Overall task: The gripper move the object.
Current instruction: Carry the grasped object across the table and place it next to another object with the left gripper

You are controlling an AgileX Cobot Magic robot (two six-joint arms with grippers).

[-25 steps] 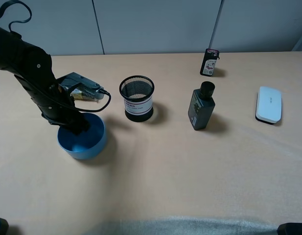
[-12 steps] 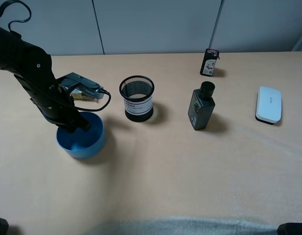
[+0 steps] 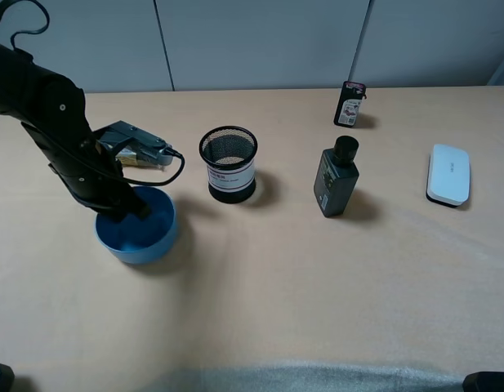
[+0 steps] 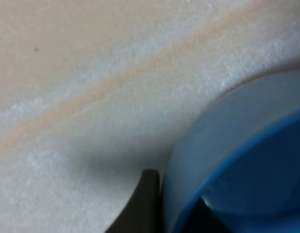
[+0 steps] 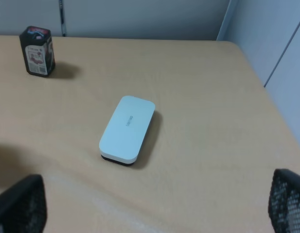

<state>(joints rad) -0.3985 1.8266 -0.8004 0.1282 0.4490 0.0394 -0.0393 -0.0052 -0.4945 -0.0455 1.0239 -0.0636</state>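
**Exterior high.** You see the blue bowl (image 3: 144,237) on the table (image 3: 317,286), at 8 o'clock from the mesh pen cup (image 3: 229,163). The left gripper (image 3: 131,209) is at its far left rim.

**Left wrist.** The fingers (image 4: 147,204) straddle the bowl's wall and are clamped on it.

**Right wrist.** Your right gripper (image 5: 152,211) stands spread wide, holding nothing, near a white case (image 5: 127,128).

Six loose things are sitting on the worktop (image 3: 276,286): one blue bowl (image 3: 151,238), one black mesh cup (image 3: 228,165), one dark bottle (image 3: 336,180), one small black canister (image 3: 350,104), one gold-wrapped snack and one flat white case (image 3: 448,174).
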